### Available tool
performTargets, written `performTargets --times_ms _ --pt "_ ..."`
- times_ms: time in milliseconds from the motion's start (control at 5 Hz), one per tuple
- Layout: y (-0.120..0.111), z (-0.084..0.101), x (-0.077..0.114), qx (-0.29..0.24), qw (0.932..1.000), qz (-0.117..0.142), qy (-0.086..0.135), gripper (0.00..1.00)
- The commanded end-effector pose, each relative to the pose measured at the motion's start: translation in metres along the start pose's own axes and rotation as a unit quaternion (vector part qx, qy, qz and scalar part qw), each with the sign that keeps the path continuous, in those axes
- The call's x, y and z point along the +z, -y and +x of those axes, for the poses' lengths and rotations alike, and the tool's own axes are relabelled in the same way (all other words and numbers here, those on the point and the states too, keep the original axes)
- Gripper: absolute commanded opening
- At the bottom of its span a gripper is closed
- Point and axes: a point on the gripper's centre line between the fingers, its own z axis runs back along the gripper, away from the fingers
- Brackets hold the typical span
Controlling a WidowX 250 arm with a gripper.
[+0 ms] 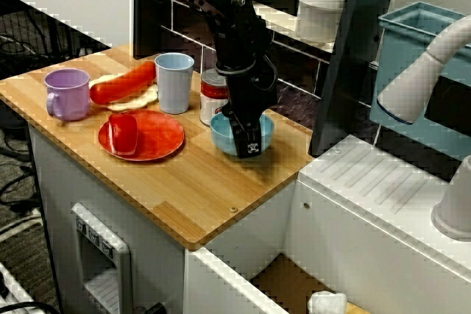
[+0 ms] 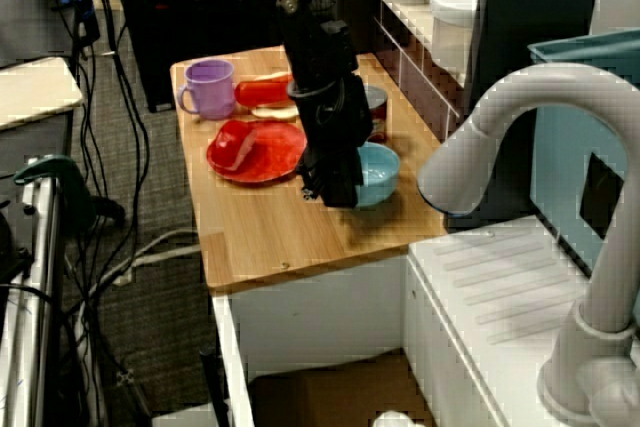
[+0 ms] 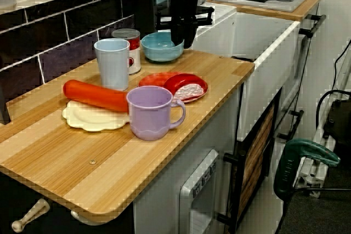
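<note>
The blue bowl [image 1: 221, 136] stands on the wooden desk [image 1: 184, 189], just beside a red-labelled can [image 1: 213, 95]. The gripper [image 1: 250, 148] points down at the bowl's rim, but I cannot tell whether its jaws pinch the rim. Farther out are a pale blue cup [image 1: 174, 82], a red plate [image 1: 156, 137] and a purple mug [image 1: 66, 93].

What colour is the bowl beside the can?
Light blue; the bowl shows best in the low side view.
</note>
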Motion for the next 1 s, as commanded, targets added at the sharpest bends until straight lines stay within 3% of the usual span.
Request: performTargets --times_ms 0,800 --pt "-0.002 0.008 0.019 -0.002 0.9996 0.016 0.021 1.0" --pt "-0.011 0.004 0.041 0.028 0.999 -0.004 0.034 1.0"
